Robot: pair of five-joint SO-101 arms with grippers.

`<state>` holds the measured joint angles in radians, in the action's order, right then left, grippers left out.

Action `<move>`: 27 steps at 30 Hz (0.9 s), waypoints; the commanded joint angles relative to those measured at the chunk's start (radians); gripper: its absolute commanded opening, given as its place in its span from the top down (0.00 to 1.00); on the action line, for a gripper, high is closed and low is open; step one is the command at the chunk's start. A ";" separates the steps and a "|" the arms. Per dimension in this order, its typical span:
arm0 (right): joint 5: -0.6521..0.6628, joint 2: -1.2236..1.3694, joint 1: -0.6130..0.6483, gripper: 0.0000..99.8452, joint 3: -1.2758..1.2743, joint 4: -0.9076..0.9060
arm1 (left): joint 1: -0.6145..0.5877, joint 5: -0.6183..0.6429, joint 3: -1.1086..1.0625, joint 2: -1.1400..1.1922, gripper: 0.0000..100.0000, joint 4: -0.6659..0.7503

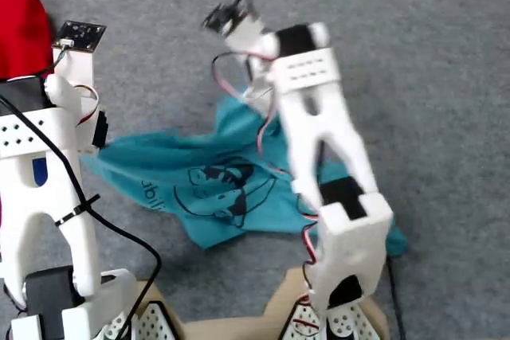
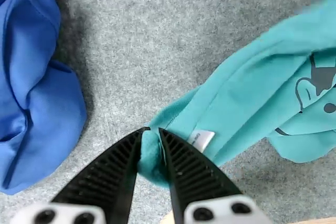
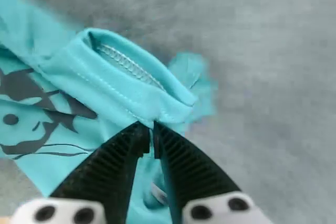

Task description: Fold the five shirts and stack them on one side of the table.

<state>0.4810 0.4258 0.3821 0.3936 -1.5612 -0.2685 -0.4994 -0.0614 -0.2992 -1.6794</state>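
Left fingers (image 2: 113,166) are squeezed shut on a little bunch of the teal shirt (image 2: 247,93). They hold it right at its edge, next to the small white tag (image 2: 201,139). I think they pinch the edge because an edge is easy to pull. The shirt lies on the gray desk (image 2: 157,30). A blue shirt (image 2: 37,77) sits in a soft heap a bit apart from it, maybe waiting for its turn.

On the other wrist, the right fingers (image 3: 118,161) are shut too. They bite the teal cloth just beside a sleeve hole (image 3: 131,69), where the stitched band runs. That looks like a good spot to hold, since the band is thick and should not slip out.

From high up, the teal shirt is in the middle of the desk. It is crumpled, with its drawing facing up. The left arm (image 1: 48,165) stands at the left and has the shirt's left corner. The right arm (image 1: 327,141) leans over the shirt and has its far end. Each arm holds a different end, most likely so they can pull apart and stretch the shirt flat. It is not folded yet. A red shirt (image 1: 20,25) lies at the far left of the desk. I cannot tell if that one is folded.
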 commanded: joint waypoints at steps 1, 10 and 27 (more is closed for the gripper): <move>0.048 0.076 0.085 0.98 -0.073 0.035 | -0.009 0.008 0.002 -0.030 0.98 0.009; 0.141 0.147 0.176 0.86 -0.074 -0.054 | -0.008 0.008 0.000 -0.030 0.98 0.008; 0.215 -0.189 0.044 0.65 0.074 -0.130 | -0.008 0.008 0.000 -0.030 0.98 0.008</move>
<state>0.6805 0.2524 0.4557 0.4120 -1.6993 -0.2685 -0.4994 -0.0614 -0.2992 -1.6794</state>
